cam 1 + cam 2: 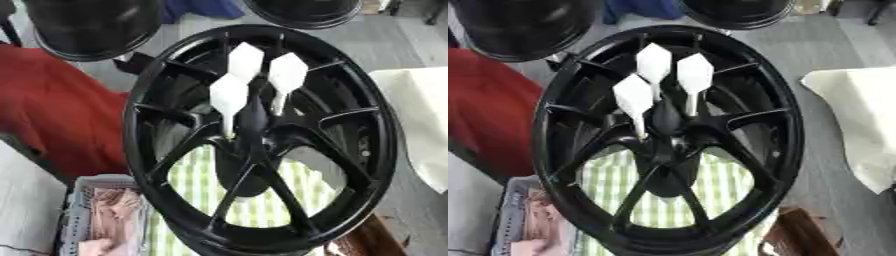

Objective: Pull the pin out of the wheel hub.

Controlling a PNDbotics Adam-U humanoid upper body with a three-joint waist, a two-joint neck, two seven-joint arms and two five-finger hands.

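Black wheel hub [262,140] lies flat over a green-striped cloth [201,192], three white pins [229,96] seated at its centre; no robot hand visible, so its state cannot be told.

Both views come from the robot's head, side by side, looking steeply down from close range. A black wheel [262,140] fills most of each picture, its rim nearly reaching the top and bottom edges. The right eye view shows the wheel shifted a little toward the left compared with the left eye view. Both share the white pins [654,62] at the hub, the green striped cloth [197,192] beneath, the red cloth [61,110] at left and the grey floor [798,55] beyond.
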